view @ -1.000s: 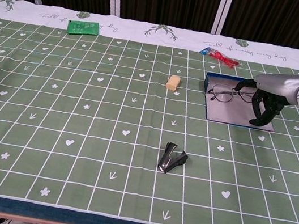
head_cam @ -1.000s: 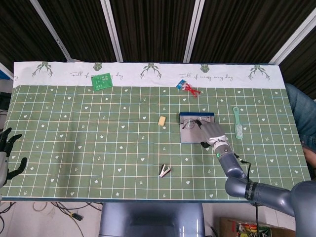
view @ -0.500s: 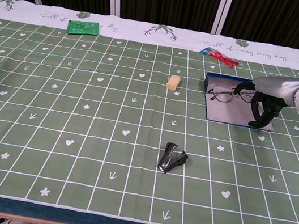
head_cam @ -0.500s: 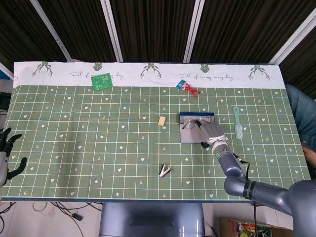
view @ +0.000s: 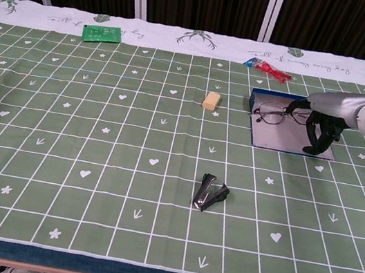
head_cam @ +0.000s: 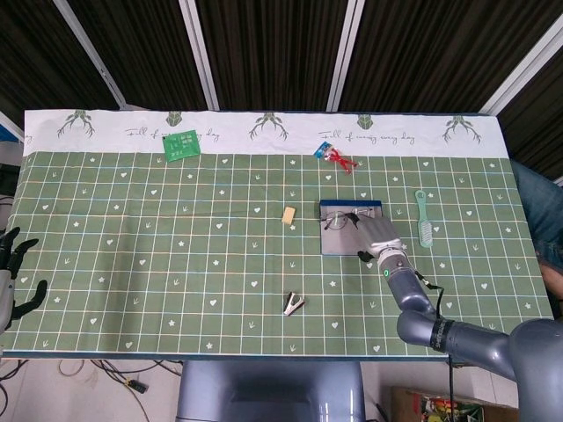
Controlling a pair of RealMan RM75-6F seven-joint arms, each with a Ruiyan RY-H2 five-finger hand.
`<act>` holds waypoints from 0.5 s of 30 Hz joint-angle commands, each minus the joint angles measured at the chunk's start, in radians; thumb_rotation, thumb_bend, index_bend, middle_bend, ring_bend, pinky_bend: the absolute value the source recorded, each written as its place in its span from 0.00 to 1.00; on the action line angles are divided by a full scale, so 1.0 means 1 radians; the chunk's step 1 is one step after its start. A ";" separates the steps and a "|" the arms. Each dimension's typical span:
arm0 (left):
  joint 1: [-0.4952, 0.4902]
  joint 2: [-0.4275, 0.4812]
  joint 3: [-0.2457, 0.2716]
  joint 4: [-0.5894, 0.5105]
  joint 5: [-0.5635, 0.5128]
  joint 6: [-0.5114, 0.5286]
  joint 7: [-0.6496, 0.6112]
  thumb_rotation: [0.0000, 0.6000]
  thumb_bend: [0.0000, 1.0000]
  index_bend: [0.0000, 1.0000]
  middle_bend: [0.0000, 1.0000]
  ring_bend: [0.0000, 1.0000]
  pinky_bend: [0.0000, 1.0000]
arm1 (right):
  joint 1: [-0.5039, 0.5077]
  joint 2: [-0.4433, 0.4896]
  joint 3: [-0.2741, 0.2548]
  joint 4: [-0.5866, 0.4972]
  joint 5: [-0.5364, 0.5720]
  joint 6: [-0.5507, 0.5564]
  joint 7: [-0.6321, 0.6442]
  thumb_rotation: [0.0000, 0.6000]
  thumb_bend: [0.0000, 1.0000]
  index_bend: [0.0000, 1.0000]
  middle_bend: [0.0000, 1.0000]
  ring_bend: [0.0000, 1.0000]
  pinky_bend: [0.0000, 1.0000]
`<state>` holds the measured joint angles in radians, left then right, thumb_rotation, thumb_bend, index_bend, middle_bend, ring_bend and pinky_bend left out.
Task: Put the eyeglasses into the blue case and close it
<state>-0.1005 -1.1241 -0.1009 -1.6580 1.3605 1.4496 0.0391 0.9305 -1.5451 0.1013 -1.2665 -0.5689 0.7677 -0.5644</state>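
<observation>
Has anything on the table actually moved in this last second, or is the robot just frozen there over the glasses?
Almost nothing. The right hand stays at the eyeglasses on the open blue case, its arm shifting only slightly. The glasses, case, stapler remover, eraser and the left hand at the table edge have not moved.

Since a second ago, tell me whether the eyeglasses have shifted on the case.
No. The eyeglasses sit at the same spot on the open blue case, by its far raised edge, with the right hand holding their right end as before.
</observation>
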 commanded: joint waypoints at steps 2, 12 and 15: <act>0.000 0.000 0.000 0.000 -0.001 0.000 -0.001 1.00 0.38 0.15 0.00 0.00 0.00 | 0.007 -0.006 0.002 0.011 0.012 -0.003 -0.007 1.00 0.40 0.12 0.57 0.60 0.53; 0.000 0.001 0.000 -0.001 -0.001 -0.001 -0.003 1.00 0.38 0.15 0.00 0.00 0.00 | 0.019 -0.020 0.007 0.051 0.048 -0.015 -0.015 1.00 0.40 0.12 0.57 0.60 0.53; 0.000 0.002 0.000 -0.001 -0.001 -0.001 -0.003 1.00 0.38 0.15 0.00 0.00 0.00 | 0.019 -0.024 0.009 0.061 0.055 -0.014 -0.015 1.00 0.41 0.12 0.57 0.60 0.53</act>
<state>-0.1003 -1.1225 -0.1010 -1.6592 1.3591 1.4486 0.0357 0.9493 -1.5681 0.1095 -1.2069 -0.5152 0.7537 -0.5793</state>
